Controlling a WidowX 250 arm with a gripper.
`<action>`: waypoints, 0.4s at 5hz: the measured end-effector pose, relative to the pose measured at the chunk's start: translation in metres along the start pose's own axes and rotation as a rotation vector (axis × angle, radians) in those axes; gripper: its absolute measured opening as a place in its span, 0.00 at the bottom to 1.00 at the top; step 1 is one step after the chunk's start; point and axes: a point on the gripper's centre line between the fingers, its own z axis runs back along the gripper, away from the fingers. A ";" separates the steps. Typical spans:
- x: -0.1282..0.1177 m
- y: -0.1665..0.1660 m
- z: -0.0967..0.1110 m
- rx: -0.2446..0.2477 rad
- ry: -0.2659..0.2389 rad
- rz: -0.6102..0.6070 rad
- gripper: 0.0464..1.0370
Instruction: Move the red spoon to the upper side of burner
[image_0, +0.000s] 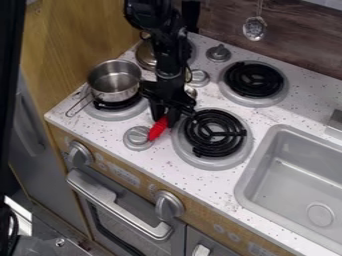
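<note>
Red spoon (157, 129) slanting; bright red end juts below gripper (165, 121), clamped on it.

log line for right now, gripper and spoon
black two-finger gripper: jaws closed on red spoon | at: between round silver knob and front-right black coil burner | placement: spoon not released

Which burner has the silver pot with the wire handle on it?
The front left burner, by the wooden wall. The front right burner and back right burner have bare black coils, and the arm partly hides the back left one.
</note>
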 end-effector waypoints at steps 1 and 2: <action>-0.003 -0.002 -0.002 -0.003 0.001 -0.005 0.67; -0.015 -0.008 0.016 -0.007 -0.019 0.006 0.93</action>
